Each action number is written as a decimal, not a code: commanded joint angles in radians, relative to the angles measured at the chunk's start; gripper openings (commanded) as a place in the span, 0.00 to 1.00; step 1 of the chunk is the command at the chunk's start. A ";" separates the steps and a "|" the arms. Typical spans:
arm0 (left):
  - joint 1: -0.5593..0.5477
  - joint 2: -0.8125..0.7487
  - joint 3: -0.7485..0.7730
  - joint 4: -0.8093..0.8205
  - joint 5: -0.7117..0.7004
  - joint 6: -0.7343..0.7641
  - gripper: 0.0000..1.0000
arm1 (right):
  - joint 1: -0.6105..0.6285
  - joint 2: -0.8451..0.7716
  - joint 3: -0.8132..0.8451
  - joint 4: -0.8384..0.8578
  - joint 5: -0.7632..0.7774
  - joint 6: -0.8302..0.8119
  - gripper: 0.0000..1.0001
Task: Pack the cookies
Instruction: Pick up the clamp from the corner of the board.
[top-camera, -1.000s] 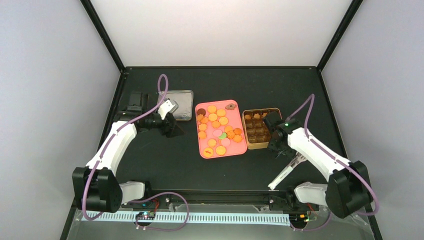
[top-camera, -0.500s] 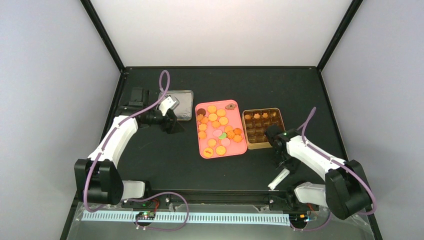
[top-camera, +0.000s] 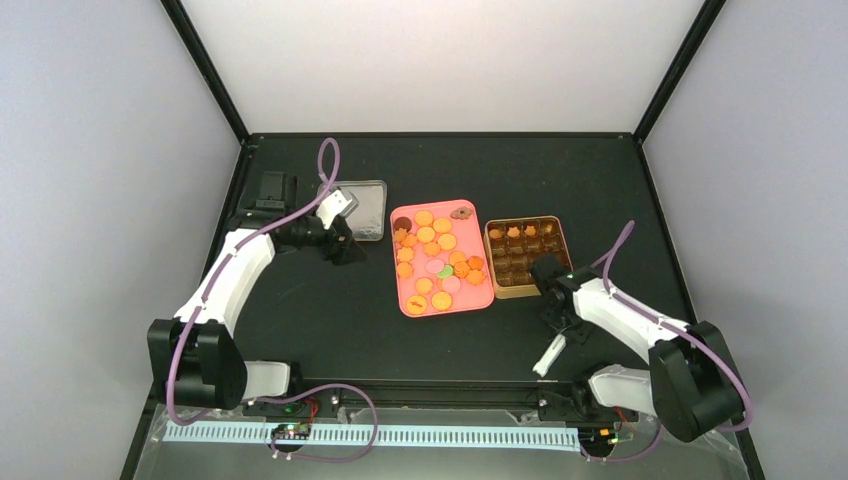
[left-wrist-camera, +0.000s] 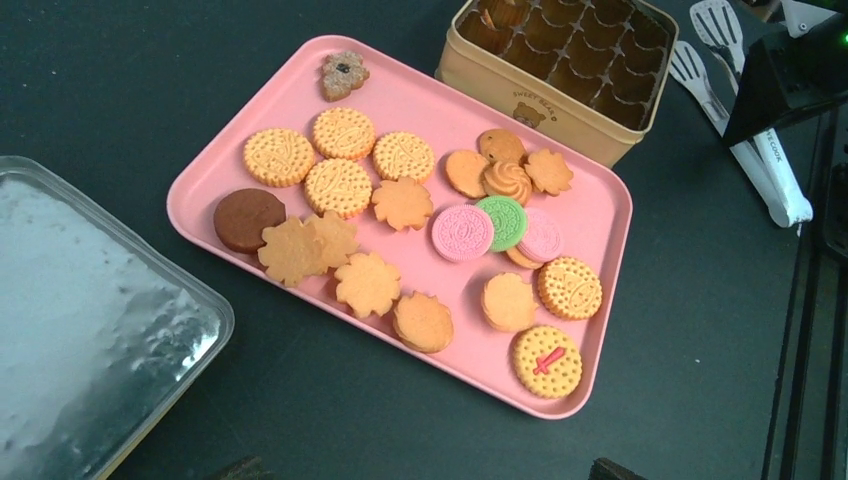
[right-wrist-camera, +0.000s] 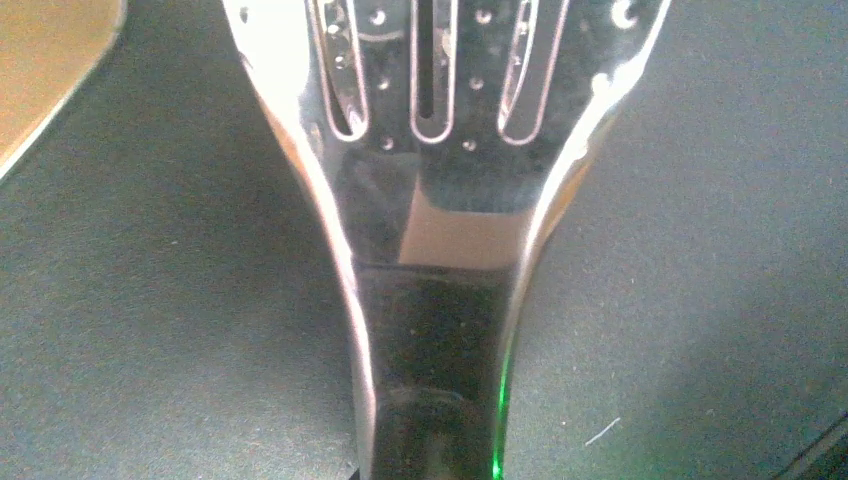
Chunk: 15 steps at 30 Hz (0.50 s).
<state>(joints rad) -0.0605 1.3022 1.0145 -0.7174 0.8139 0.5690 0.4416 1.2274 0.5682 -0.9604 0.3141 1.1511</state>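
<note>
Right gripper (top-camera: 558, 318) has closed on the tongs (right-wrist-camera: 430, 220), presumably to lift biscuits with them. Left gripper (top-camera: 345, 248) hangs wide open, empty, cookies (left-wrist-camera: 340, 187) ahead of it on the pink tray (left-wrist-camera: 420, 100).

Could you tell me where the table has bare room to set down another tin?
The table is barest in its near middle, before the pink tray. Also the far strip behind the clear tray, pink tray and gold tin. Crowded: the gap between tray and tin, and around the tongs at the right tool.
</note>
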 joint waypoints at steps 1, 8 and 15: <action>-0.003 -0.006 0.052 -0.030 0.002 0.029 0.85 | -0.004 -0.045 0.006 0.023 0.033 0.010 0.10; -0.003 0.009 0.069 -0.037 -0.006 0.022 0.85 | -0.005 -0.197 0.084 -0.056 0.169 -0.003 0.01; -0.003 -0.009 0.072 -0.061 -0.018 0.023 0.85 | -0.163 -0.130 0.247 -0.014 0.302 -0.188 0.01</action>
<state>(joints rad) -0.0605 1.3029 1.0470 -0.7486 0.8017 0.5690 0.3733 1.0431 0.7219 -1.0042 0.4725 1.0851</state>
